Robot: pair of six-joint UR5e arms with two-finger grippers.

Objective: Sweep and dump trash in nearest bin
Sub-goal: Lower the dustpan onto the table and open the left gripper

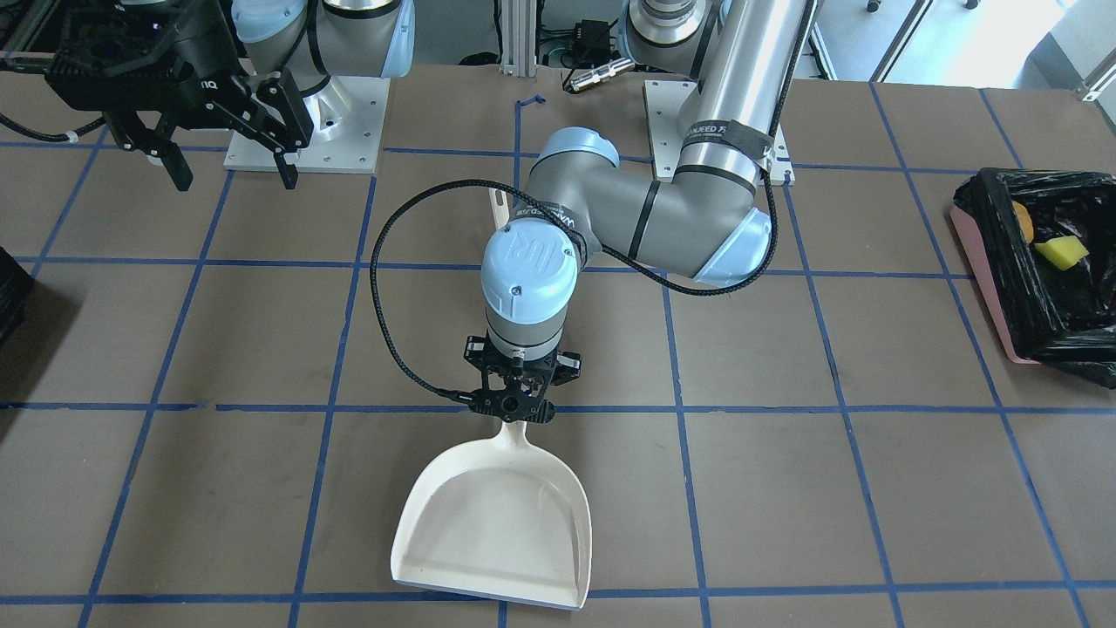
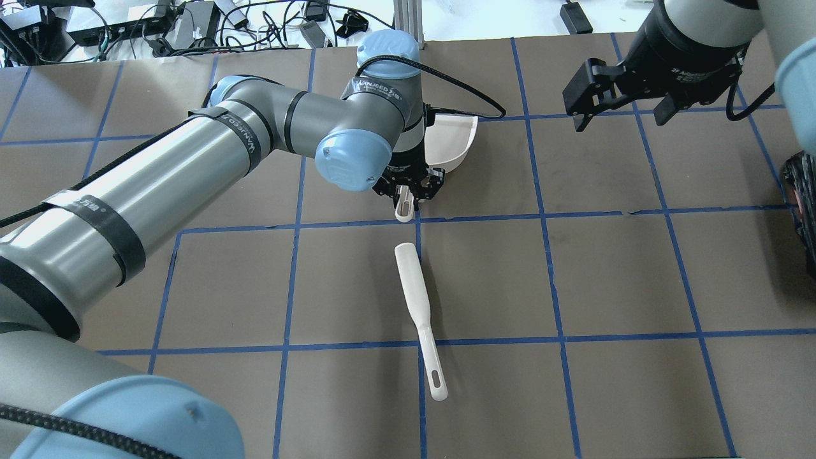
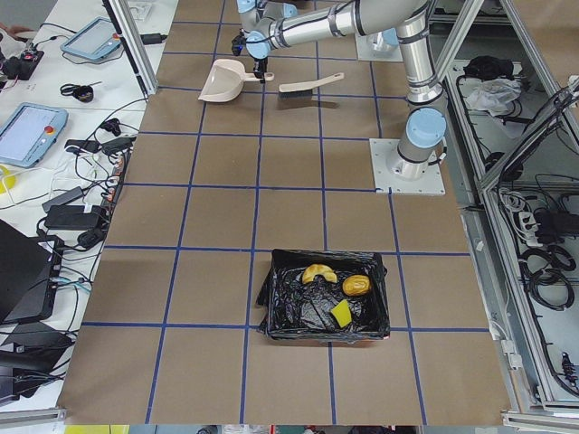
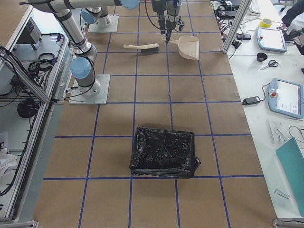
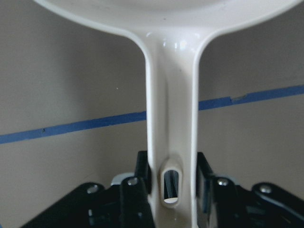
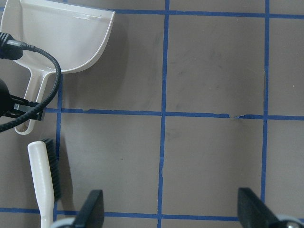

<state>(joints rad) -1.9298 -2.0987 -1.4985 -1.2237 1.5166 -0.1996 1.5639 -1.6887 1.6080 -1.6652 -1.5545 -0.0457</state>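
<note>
The pink bin point(image 1: 983, 262), lined with a black bag, stands at the table's end on my left side. The trash lies inside it: a golden-brown lump point(image 3: 356, 286), another golden piece point(image 3: 317, 272) and a yellow wedge point(image 1: 1060, 251). My left gripper point(image 1: 513, 410) is shut on the handle point(image 5: 171, 118) of the white dustpan point(image 1: 497, 523), which is held up, empty, above the table. My right gripper point(image 2: 621, 118) is open and empty, raised above the table to the right of the dustpan point(image 2: 454, 143).
The white brush point(image 2: 417, 306) lies on the table just behind the dustpan handle, nearer my base; it also shows in the right wrist view point(image 6: 42, 183). A second bin wrapped in black plastic point(image 4: 164, 153) stands at the table's end on my right.
</note>
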